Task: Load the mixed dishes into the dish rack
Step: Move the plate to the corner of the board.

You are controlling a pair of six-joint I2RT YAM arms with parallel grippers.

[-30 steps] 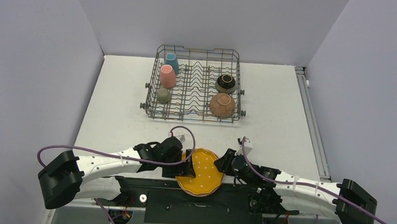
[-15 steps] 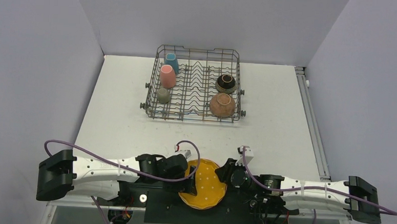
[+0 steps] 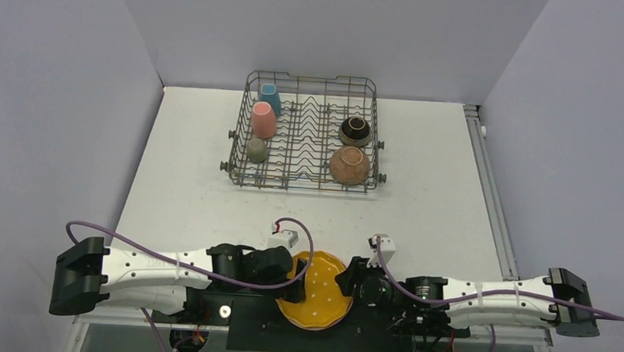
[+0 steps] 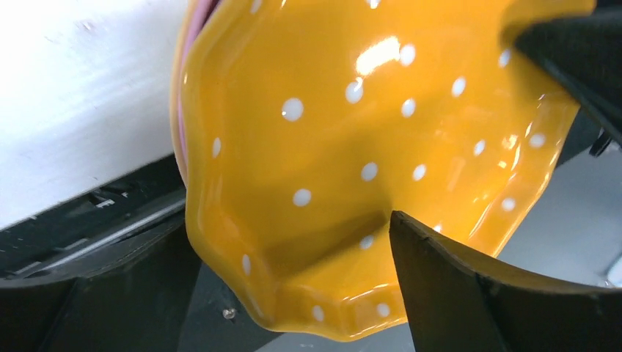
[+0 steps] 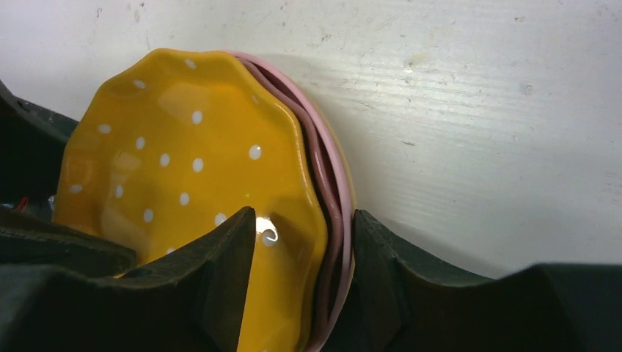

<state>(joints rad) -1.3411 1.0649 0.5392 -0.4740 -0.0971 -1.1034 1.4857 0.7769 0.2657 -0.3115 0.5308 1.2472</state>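
Observation:
The scalloped orange-yellow white-dotted plate (image 3: 316, 291) stands tilted at the table's near edge, with pink plates (image 5: 339, 192) stacked behind it. My left gripper (image 3: 295, 273) straddles its left rim with open jaws and my right gripper (image 3: 349, 277) clasps its right rim. In the left wrist view the jaws (image 4: 293, 227) straddle the yellow plate (image 4: 352, 125). In the right wrist view the jaws (image 5: 304, 224) pinch the yellow plate (image 5: 183, 154) and the pink plates together. The dish rack (image 3: 305, 174) holds a small blue cup (image 3: 269, 98), pink cup (image 3: 263, 119), grey-green cup (image 3: 257, 149), dark brown bowl (image 3: 355, 131) and terracotta bowl (image 3: 349, 165). No mug shows.
The white table (image 3: 429, 190) lies between the rack and the arms. Purple cables (image 3: 128, 235) loop over both arms. The black mounting plate (image 3: 244, 326) runs along the near edge under the plates. Grey walls close in on three sides.
Both grippers and the plate stack have moved toward the near edge, and the plates keep about the same tilt. Both arms have kept about the same height.

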